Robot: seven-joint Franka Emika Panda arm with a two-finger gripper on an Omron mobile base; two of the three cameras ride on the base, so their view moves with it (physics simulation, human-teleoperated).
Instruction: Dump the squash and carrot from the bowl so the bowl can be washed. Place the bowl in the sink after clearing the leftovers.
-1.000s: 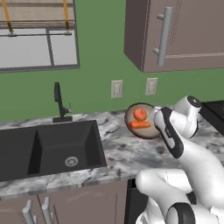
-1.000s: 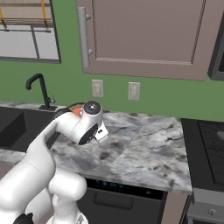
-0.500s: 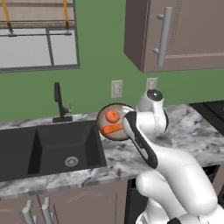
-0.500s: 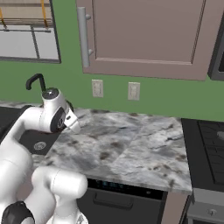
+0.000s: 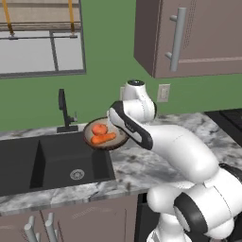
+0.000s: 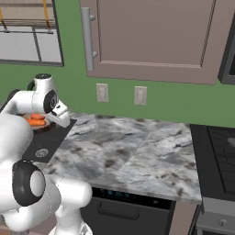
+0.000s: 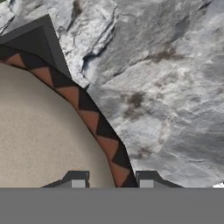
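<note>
I see the bowl (image 5: 105, 134) held up in the air at the centre left of the left base view, tipped slightly toward the camera, over the right edge of the black sink (image 5: 52, 163) where basin meets the marble counter (image 5: 142, 165). The gripper (image 7: 111, 180) is clenched on the bowl's rim: in the hand view its two dark fingertips (image 7: 75, 178) stand at the bottom of the frame either side of the dark zigzag rim, with the tan inside of the bowl (image 7: 39, 135) taking up the left half and grey marble counter (image 7: 166, 87) on the right.

Inside the bowl I can make out the squash (image 5: 99, 128), a stubby orange-red lump, toward the upper left, and the carrot (image 5: 104, 138), a slim orange stick, lying just below it; the two look to be touching. In the right base view the bowl (image 6: 39, 127) peeks out at the far left behind the white arm, with orange pieces in it.

The sink's silver drain (image 5: 77, 175) sits lower left of the bowl, and the black faucet (image 5: 64, 111) stands behind the basin, left of the bowl.
</note>
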